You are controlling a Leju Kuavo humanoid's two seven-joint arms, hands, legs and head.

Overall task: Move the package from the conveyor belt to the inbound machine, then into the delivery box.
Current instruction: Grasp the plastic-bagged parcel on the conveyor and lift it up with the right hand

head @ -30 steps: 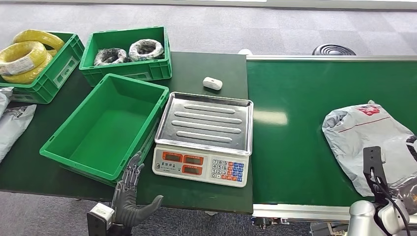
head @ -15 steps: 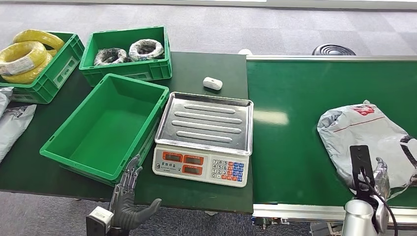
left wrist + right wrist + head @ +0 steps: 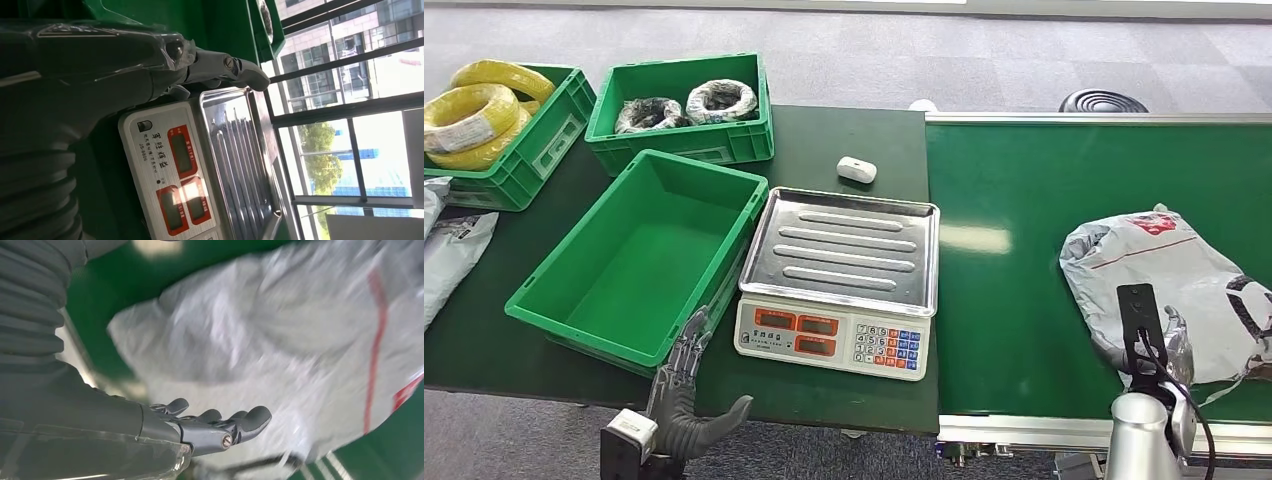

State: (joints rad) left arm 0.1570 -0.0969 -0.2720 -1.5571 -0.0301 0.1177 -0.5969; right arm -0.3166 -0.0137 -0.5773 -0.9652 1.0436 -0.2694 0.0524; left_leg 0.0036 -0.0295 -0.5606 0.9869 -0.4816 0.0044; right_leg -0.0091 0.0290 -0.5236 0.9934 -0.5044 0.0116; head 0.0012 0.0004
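Package (image 3: 1169, 290): a soft, crinkled grey plastic mailer bag lying flat on the smooth green conveyor belt (image 3: 1024, 280), near the belt's right end. Its long axis runs diagonally, from the red-printed far corner toward the near right edge, where dark print shows. Red line and crumpled folds cross its glossy skin in the right wrist view (image 3: 300, 340).

Right hand (image 3: 1169, 345) sits at the package's near edge, fingers (image 3: 245, 422) stretched out and parted over the plastic, gripping nothing; whether they touch the bag is unclear.

Left hand (image 3: 686, 385) hovers at the near edge of the dark green surface (image 3: 824, 150), fingers extended and spread, holding nothing, just in front of the empty green plastic crate (image 3: 639, 260). Beside the crate stands the scale (image 3: 839, 280), with a ribbed stainless steel tray and red displays. Behind it lies a small white rounded object (image 3: 856, 169).
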